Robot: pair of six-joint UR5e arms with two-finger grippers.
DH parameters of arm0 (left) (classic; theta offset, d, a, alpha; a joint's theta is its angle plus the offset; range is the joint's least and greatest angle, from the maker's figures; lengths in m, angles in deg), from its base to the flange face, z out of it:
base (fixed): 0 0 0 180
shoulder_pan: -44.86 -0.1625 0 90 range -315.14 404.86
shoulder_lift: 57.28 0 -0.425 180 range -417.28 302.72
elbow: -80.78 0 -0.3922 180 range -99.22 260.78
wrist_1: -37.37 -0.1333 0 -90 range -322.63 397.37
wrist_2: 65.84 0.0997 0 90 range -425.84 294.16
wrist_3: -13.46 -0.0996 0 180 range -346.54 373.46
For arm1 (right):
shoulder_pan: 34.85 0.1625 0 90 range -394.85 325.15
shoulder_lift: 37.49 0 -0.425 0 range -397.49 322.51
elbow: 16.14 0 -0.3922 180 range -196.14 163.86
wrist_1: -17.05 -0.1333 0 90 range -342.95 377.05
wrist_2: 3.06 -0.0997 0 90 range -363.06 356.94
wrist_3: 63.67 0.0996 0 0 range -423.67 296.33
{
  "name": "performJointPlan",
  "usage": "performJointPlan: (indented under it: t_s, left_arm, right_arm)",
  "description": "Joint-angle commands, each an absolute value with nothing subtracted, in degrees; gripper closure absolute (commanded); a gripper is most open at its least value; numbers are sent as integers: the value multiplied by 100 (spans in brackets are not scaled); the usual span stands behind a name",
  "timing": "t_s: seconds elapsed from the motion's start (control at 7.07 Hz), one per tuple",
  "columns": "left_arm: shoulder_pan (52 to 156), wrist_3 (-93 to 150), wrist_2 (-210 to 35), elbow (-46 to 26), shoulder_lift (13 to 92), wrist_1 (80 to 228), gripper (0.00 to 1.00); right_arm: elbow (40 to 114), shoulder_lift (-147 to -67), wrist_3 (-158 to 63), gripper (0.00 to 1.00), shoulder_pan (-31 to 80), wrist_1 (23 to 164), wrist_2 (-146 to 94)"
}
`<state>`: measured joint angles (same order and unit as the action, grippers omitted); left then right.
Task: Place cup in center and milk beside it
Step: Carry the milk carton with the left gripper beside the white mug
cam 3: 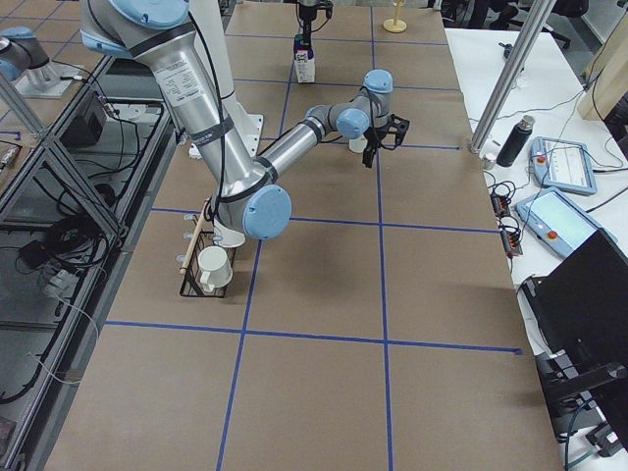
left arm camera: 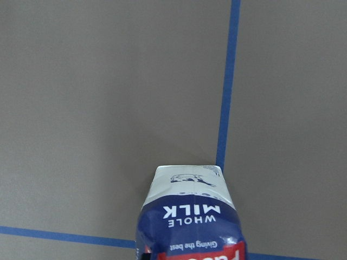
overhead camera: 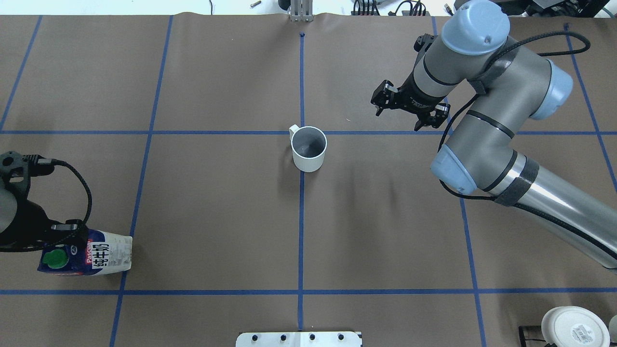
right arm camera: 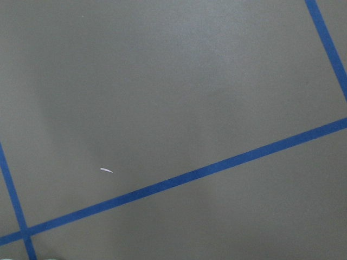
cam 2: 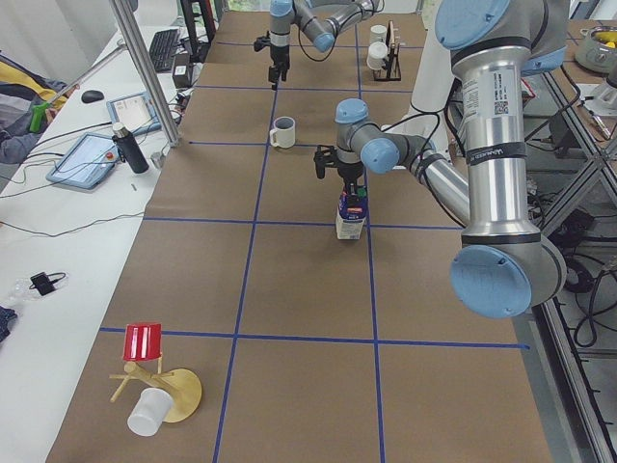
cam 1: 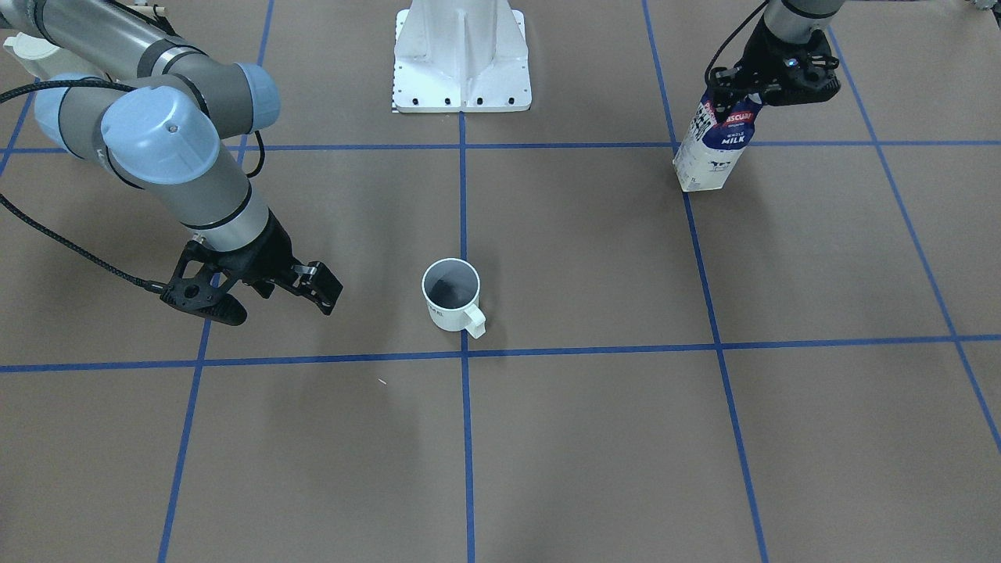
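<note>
Though smooth, cylindrical cup (cam 1: 450, 301); boxy milk (cam 1: 713, 150)

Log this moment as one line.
left claw: shut on tall navy-and-white milk carton | right claw: open, empty | small white mug: upright by central tape crossing

- I count one grey-lined cup (overhead camera: 308, 149) on my bench (overhead camera: 217, 202).
- One milk carton (overhead camera: 87, 255).
- Two arms: left arm (cam 2: 492, 174), right arm (overhead camera: 487, 125).
- One red cup (cam 2: 143, 342).
- One black bottle (cam 2: 130, 149).
</note>
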<state>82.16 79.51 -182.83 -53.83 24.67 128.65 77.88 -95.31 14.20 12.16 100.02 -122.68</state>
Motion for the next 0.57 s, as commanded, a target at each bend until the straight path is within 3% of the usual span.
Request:
performJointPlan:
  t_s: [0.0,0.28,0.42]
  left_arm:
    - [8649,7973,-18639,-5283,3405,12364,100]
    - [9047,7903,-18766,-3900,6002,10837,100]
    - [9065,7894,-18757,-3257,6614,10821,100]
  right_arm:
    - [7799,-9541,1412,0,1235,10002,-12268]
    - [8471,-10213,1290,0,1515,10010,-12372]
    - [8815,-10696,714,0,1717,10045,-12443]
